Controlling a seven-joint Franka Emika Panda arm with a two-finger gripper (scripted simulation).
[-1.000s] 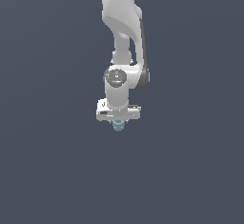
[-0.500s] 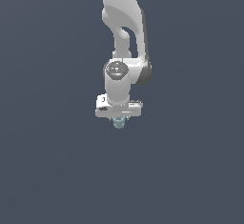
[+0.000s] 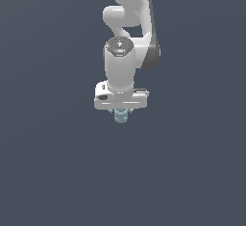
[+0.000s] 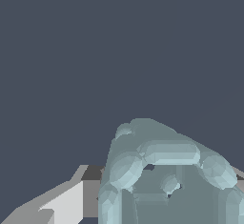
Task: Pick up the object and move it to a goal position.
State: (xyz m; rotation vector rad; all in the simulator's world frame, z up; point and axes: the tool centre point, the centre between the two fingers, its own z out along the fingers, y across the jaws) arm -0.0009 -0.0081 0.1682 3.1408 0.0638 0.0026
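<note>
While the plain dark grey-blue background [image 3: 53,162] fills nearly all of the exterior view, the white arm [image 3: 129,32] comes down from the upper edge of that view, bending through a rounded joint with a dark band on the exterior view's right side. Below that joint stands a thick white wrist segment capped by a dark disc with a small red mark. Under the wrist segment sits the broad white gripper [image 3: 121,113], its flat body spread sideways and wider than anything it carries.

Directly beneath the gripper body, at its middle, hangs the object [image 3: 121,116], a small pale teal-blue translucent cylinder, far narrower than the gripper above it. Its upper part sits up against the underside of the gripper, and only its lower part shows below. Nothing under the object touches it; only background surrounds it.

From the wrist view, the object [image 4: 167,175] looms large and close, showing rounded, ribbed, glassy lobes around a hollow centre. Beside it lies a pale grey-white finger [image 4: 66,204] of the gripper, pressed right against the object's side, with a darker grey pad between them. The other finger is mostly hidden behind the translucent body. The gripper is closed around the object, holding it clear of any surface.
</note>
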